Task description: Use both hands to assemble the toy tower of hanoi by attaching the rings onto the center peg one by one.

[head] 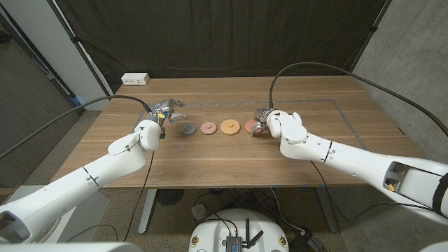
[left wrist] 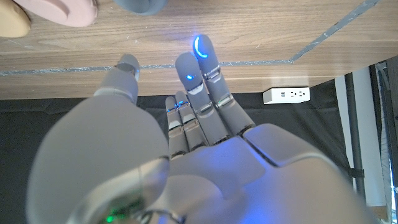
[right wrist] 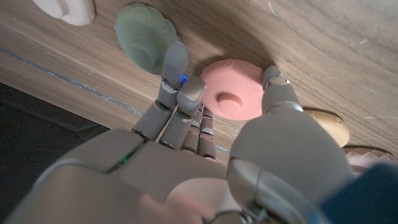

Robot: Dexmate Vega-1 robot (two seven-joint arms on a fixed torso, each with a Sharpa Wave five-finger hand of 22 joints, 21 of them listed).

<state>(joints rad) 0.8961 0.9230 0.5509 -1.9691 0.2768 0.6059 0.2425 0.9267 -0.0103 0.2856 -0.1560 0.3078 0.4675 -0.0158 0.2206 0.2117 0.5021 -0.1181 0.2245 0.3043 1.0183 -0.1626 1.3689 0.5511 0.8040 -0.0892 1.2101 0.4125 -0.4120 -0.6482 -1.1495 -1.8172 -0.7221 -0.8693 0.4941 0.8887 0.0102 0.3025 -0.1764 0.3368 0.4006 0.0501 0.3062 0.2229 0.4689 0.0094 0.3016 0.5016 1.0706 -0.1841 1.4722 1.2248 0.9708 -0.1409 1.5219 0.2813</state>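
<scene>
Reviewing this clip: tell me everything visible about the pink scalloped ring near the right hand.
The pink scalloped ring is a flat disc, matte and smooth-looking, with a wavy rim and a round raised knob at its centre. It lies flat on the wooden table, at the right end of the row of discs. The right hand reaches around it, fingers on one side and thumb on the other; actual contact cannot be told. A pale green scalloped disc lies just beside it.

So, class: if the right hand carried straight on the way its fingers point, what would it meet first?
Most likely the pink ring: in the right wrist view the right hand reaches toward it, fingers either side of it. A green ring lies just beyond. Whether the fingers already touch is unclear.
</scene>
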